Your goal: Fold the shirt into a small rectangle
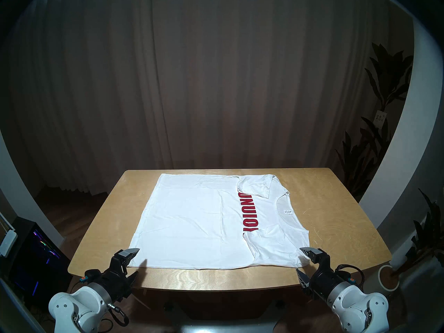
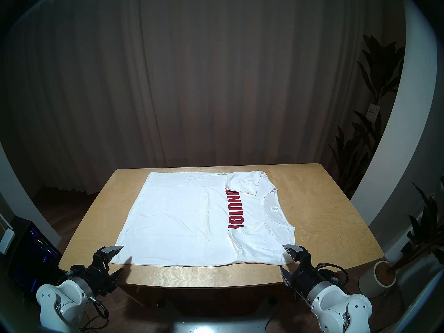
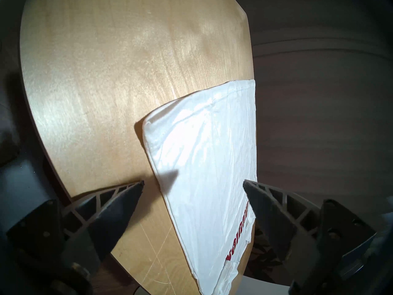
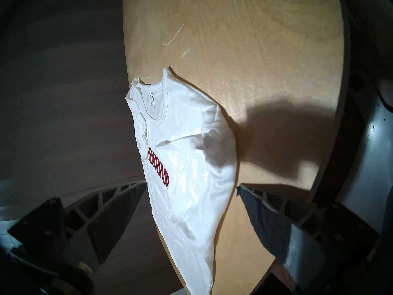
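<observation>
The white shirt (image 1: 192,219) (image 2: 177,214) lies flat on the wooden table (image 1: 336,217), collar and neck label to the right, hem to the left. Both sleeves are folded in over the chest and partly cover the red letters (image 1: 248,212). My left gripper (image 1: 137,261) (image 2: 122,257) hangs open at the shirt's near-left hem corner, holding nothing. My right gripper (image 1: 299,259) (image 2: 282,256) hangs open at the near-right shoulder corner, also holding nothing. In the left wrist view the left gripper (image 3: 193,182) frames the shirt's (image 3: 202,143) hem corner. In the right wrist view the right gripper (image 4: 191,185) frames the shirt's (image 4: 191,160) folded sleeve.
Both grippers hover at the table's near edge (image 1: 216,280). A potted plant with a white pot (image 1: 386,277) stands on the floor at the right. A dark computer case with coloured lights (image 1: 36,248) stands at the left. A curtain hangs behind the table.
</observation>
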### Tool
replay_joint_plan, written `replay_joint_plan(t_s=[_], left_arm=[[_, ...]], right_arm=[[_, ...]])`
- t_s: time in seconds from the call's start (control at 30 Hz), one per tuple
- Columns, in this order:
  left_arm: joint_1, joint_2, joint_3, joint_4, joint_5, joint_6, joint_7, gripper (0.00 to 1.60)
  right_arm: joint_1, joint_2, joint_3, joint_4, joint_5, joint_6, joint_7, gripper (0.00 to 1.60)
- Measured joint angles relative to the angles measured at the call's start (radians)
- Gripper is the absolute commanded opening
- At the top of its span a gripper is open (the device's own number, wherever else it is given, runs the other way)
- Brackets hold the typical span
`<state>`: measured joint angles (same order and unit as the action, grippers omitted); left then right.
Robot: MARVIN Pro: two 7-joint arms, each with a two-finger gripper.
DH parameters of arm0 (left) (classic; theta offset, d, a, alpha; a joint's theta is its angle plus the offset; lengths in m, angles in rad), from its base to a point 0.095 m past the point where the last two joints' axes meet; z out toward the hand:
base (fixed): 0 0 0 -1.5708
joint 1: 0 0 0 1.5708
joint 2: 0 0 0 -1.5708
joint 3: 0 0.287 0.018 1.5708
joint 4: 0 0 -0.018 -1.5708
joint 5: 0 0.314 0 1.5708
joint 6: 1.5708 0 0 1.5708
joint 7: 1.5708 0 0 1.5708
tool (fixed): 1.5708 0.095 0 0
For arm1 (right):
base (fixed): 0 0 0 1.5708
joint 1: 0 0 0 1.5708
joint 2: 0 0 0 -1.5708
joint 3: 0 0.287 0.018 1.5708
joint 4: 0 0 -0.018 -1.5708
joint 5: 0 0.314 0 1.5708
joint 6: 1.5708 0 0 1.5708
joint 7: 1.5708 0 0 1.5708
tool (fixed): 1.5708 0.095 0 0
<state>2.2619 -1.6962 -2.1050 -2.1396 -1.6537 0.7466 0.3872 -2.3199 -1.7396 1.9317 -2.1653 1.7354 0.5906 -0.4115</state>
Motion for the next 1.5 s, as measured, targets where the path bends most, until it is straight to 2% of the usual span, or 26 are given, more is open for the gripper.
replay_joint_plan(t_s=[0.33,0.67,0.8,1.03,1.27,1.5], left_arm=[[-0.039,0.032,-0.017,0.036,-0.027,0.022,0.028,1.60],[-0.084,0.066,-0.021,0.065,-0.032,0.042,0.062,1.60],[-0.100,0.079,-0.011,0.072,-0.028,0.049,0.081,1.60],[-0.125,0.106,0.009,0.072,-0.023,0.068,0.128,1.60],[-0.131,0.119,0.024,0.041,-0.023,0.077,0.198,1.60],[-0.124,0.118,0.037,0.012,-0.022,0.078,0.253,1.60]], right_arm=[[-0.004,-0.024,-0.037,-0.009,-0.060,-0.055,-0.006,1.60],[-0.001,-0.039,-0.072,0.004,-0.116,-0.102,0.048,1.60],[0.006,-0.041,-0.087,0.003,-0.130,-0.123,0.043,1.60],[0.026,-0.041,-0.109,-0.017,-0.135,-0.162,-0.029,1.60],[0.045,-0.041,-0.116,-0.036,-0.107,-0.188,-0.117,1.60],[0.060,-0.042,-0.105,-0.027,-0.082,-0.193,-0.151,1.60]])
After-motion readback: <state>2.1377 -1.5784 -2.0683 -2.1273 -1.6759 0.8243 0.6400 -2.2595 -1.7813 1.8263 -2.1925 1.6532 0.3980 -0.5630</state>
